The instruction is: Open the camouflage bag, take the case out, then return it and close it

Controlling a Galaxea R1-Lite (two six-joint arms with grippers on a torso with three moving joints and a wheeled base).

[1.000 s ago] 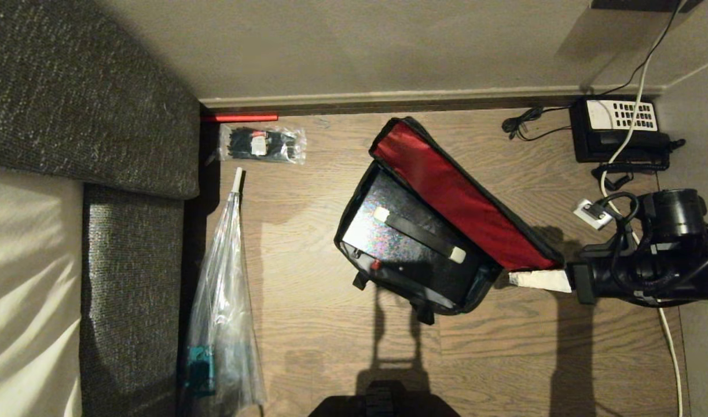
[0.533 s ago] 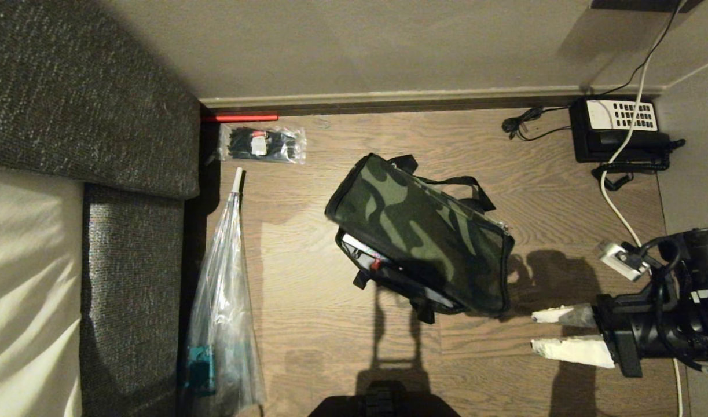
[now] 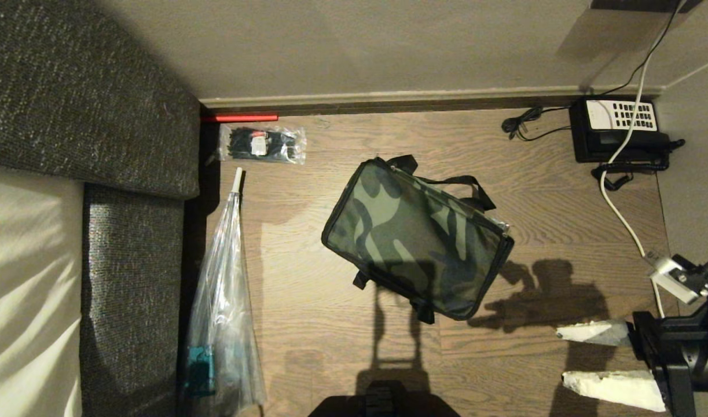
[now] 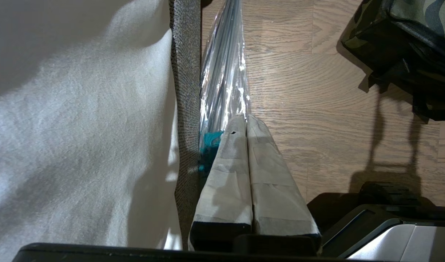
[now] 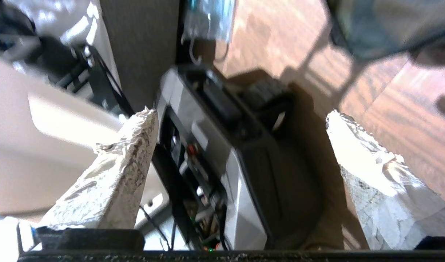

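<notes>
Far left in the head view: grey sofa [image 3: 87,104] w/ a pale cushion [image 3: 24,289] along the edge. Just right of it a clear plastic-wrapped umbrella [image 3: 223,301] lies on the wood floor [image 3: 330,347], white tip toward the wall, and a clear packet of black ties [image 3: 261,143] sits near the skirting w/ a red strip [image 3: 239,117] beside it. The left gripper [image 4: 241,118] (seen only from its own wrist cam) hangs by the sofa side over the umbrella, its 2 taped fingers pressed together, nothing between them. Centre: the bag [image 3: 414,234] lies on the floor at a slant, camo lid down flat over the body, black straps poking out at the far and near sides; the case can't be seen. Far right by the wall, a black phone [image 3: 617,130] w/ white keypad, a white cable [image 3: 620,202] running across it. Lower right: the right gripper [image 3: 562,355] sits well clear of the bag's right corner, 2 white fingers spread wide, empty.
</notes>
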